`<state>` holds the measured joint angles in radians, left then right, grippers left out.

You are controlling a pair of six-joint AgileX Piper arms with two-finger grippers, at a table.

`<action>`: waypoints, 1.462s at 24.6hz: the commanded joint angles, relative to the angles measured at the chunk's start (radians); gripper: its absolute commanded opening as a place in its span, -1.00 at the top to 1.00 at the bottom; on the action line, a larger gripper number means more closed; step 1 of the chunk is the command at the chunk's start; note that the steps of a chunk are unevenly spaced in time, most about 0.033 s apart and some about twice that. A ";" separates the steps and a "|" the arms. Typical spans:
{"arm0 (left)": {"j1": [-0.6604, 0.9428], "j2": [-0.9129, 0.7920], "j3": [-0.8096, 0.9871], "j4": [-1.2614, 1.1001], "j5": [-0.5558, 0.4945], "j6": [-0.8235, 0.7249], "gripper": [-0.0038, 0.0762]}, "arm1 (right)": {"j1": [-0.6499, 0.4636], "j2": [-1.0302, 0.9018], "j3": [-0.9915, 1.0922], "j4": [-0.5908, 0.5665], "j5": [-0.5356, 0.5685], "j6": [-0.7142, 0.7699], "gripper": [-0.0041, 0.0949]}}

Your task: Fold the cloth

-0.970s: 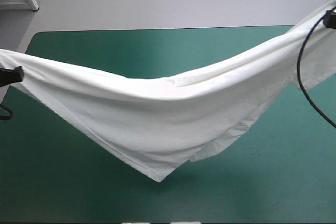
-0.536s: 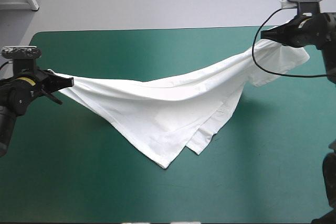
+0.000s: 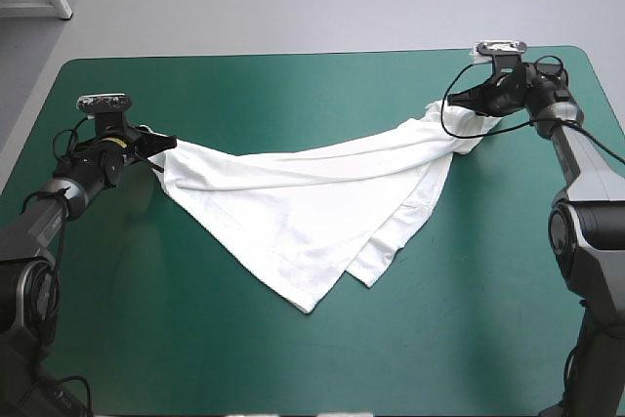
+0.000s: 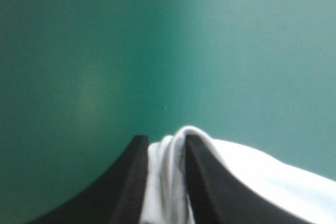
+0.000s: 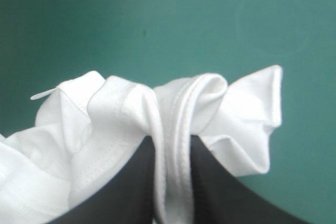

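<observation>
Across the middle of the frame, in the high view, the T-shirt (image 3: pixel 312 212) lies mostly on the table between the two arms. It runs from left of centre up toward the upper right. Its doubled lower point reaches down to the teal-green cover (image 3: pixel 293 95) just below centre, and two layers sit offset there.

Out at the left end, the left gripper (image 3: pixel 161 144) is letting go of a corner. At the upper right, the right gripper (image 3: pixel 459 100) is loosening around a bunched end. From above those tips are too small to read, so over to the wrist cameras.

In the left wrist view, the black fingers (image 4: pixel 131 182) are opening, with a narrow roll of white cloth between them. More cloth spills off to one side of the gripper, with bare cover ahead of it.

In the right wrist view, the fingers are also opening, loosening around a stitched hem band. Gathered folds puff out on both sides of the tips.

Neither wrist view shows the shirt's overall shape. Only the high view gives the outline and the layered point.
</observation>
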<state>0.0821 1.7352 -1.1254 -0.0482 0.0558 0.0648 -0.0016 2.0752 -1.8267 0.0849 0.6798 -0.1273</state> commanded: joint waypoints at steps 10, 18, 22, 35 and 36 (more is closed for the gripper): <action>-0.001 -0.223 -0.133 -0.012 0.344 -0.006 -0.62 | 0.000 -0.292 -0.033 0.178 0.317 -0.010 -0.80; -0.001 -0.580 -0.131 -0.018 0.681 -0.006 -0.58 | 0.250 -0.621 0.128 0.180 0.567 0.076 -0.30; -0.001 -0.559 -0.131 -0.018 0.667 -0.006 -0.58 | 0.338 -0.706 0.307 0.333 0.450 0.083 -0.29; 0.000 -0.214 -0.159 -0.199 0.449 0.065 -0.58 | 0.578 -0.727 0.600 0.456 0.313 -0.046 -0.26; 0.000 -0.180 -0.171 -0.199 0.432 0.062 -0.58 | 0.612 -0.727 0.603 0.414 0.297 -0.021 -0.26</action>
<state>0.0821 1.5219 -1.2438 -0.2131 0.5959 0.1255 0.5438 1.3890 -1.2074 0.5308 1.0339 -0.1579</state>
